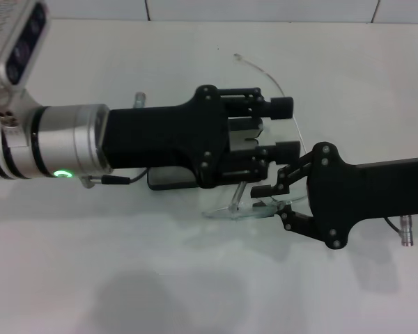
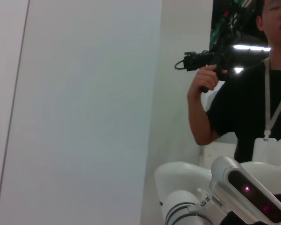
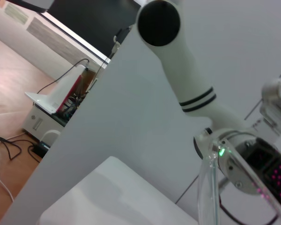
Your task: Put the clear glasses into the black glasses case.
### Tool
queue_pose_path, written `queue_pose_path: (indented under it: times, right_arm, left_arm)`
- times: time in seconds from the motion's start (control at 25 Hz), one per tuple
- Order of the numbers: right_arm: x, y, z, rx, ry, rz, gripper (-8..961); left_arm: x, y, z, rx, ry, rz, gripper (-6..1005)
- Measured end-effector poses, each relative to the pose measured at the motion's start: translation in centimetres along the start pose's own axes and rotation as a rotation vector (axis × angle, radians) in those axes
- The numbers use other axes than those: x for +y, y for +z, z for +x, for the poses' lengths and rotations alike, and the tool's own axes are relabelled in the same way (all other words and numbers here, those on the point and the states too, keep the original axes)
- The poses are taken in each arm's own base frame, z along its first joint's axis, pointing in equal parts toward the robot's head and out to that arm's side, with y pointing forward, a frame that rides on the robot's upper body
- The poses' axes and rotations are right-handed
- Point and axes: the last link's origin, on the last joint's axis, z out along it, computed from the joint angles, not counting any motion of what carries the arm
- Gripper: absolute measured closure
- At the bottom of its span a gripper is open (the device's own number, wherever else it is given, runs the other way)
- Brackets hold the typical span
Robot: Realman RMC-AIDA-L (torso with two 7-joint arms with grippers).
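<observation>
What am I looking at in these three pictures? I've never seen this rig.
A two-armed robot at a white table. The head view looks down: the left gripper reaches in from the left over the black case, most of which it hides. The right gripper comes from the right, fingers closed on the clear glasses, whose thin arm curves away behind. The wrist cameras point elsewhere: the left one shows a wall and a person; the right one shows a robot arm and a strip of the clear lens.
</observation>
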Motion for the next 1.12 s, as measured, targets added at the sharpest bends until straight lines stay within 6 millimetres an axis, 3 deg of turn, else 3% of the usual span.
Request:
queue_pose_path:
  times: [0.64,0.88,1.12]
  right_arm:
    - [0.1,0.0,-0.2,-0.012,-0.013,0.008,831]
    - [0.2,-0.2,-0.2,-0.014,-0.018,0.008,831]
    - [0.6,-0.2,-1.5,-0.094,-0.084,0.032,831]
  left_arm:
    - [-0.5,0.4,-0.4,-0.056,-0.031,-0.016,442]
    - [-0.8,-1.7,0.9,-0.01,-0.008,0.019,442]
    - [-1.4,-4.2,0.5,-0.068,-0.03,0.1,442]
